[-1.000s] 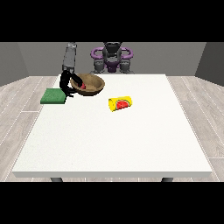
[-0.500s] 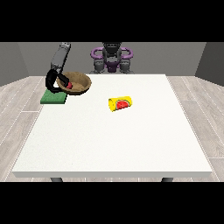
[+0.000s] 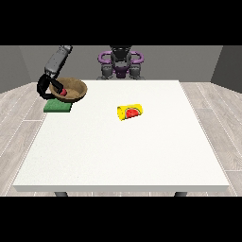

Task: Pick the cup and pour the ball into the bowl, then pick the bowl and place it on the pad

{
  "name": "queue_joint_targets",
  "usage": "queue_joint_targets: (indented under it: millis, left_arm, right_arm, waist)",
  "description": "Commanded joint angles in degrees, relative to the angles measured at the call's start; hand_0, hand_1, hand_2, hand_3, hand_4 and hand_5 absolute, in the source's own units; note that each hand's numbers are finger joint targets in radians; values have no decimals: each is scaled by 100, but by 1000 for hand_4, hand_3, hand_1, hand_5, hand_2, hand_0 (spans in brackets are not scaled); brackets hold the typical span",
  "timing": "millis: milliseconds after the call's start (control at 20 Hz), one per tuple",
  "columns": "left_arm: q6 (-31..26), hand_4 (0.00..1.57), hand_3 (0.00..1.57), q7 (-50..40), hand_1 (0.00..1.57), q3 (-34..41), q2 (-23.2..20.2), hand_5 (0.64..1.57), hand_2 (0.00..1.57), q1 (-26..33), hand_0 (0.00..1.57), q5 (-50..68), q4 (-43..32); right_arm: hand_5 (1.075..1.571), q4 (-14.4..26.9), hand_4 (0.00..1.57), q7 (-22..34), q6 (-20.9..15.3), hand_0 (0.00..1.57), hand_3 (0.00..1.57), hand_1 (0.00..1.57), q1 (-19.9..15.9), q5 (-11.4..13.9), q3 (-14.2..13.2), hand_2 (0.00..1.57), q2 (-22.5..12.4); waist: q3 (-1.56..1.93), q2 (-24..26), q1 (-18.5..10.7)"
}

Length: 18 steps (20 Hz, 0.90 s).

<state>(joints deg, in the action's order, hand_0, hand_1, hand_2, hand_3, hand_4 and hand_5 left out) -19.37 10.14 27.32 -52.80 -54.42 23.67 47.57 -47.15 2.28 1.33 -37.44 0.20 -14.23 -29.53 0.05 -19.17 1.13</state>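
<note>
Since the frame before, bowl (image 3: 69, 89) and the hand (image 3: 49, 86) at the view's left have shifted further left; bowl now sits over the pad (image 3: 57, 106) rather than right of it.

Counter (image 3: 123, 142): large, white, fills most of the view. Grey plank floor (image 3: 212, 113) around it on both sides.

Robot (image 3: 120, 62): at the far edge of the counter, dark torso with purple shoulder pieces. One grey arm (image 3: 57, 59) reaches from the upper left down towards the far-left corner of the counter.

Bowl: brown, at the far-left corner, tilted a little, its opening facing up and towards the camera. Its left rim is at the black hand. Cannot tell whether its base touches the pad or hangs just above.

Hand at the view's left: black, fingers curled round the bowl's left rim, so it has hold of the bowl. The other hand does not show clearly; cannot tell its state.

Pad: green, flat, rectangular, on the counter's far-left edge, partly hidden under the bowl.

Cup (image 3: 130, 112): yellow with a red and green watermelon mark, lying on its side near the counter's middle, well apart from bowl and pad, nothing touching it.

Ball (image 3: 62, 91): small, red, inside the bowl near its left wall, close to the fingers.
</note>
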Motion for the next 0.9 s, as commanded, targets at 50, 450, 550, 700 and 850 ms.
queue_joint_targets:
  millis: [50, 450, 550, 700, 850]
  left_arm:
    - [78, 0, 0, 0, 0, 119, -291, 1534, 0, -206, 0, 48, 9]
    - [243, 127, 0, -254, 0, 23, -238, 1532, 0, -260, 0, 199, 775]
    - [221, 49, 0, -379, 0, 39, -211, 1537, 0, -86, 0, 277, 900]
    - [143, 0, 0, -564, 0, 240, -463, 1532, 0, -227, 0, 525, 944]
    - [36, 0, 0, -629, 0, 170, -378, 1535, 0, 36, 0, 557, 1050]
  right_arm:
    - [1534, 343, 1287, -252, 257, 1571, 1174, 1571, -283, -252, -338, 1571, -261]
    - [1552, 1237, 1299, -1114, 453, 1571, 586, 1571, -492, -224, -676, 1571, -854]
    - [1552, 1440, 1278, -1367, 721, 1571, 465, 1571, -301, -193, -685, 1571, -1045]
    - [1556, 1709, 1282, -1609, 890, 1571, 321, 1571, -387, -346, -870, 1571, -1138]
    - [1564, 1810, 1248, -1602, 806, 1571, 678, 1571, -257, -129, -754, 1571, -1325]
  waist:
    - [0, -313, 63]
    - [9, -851, -206]
    - [7, -725, -178]
    - [7, -912, -148]
    - [2, -606, -276]
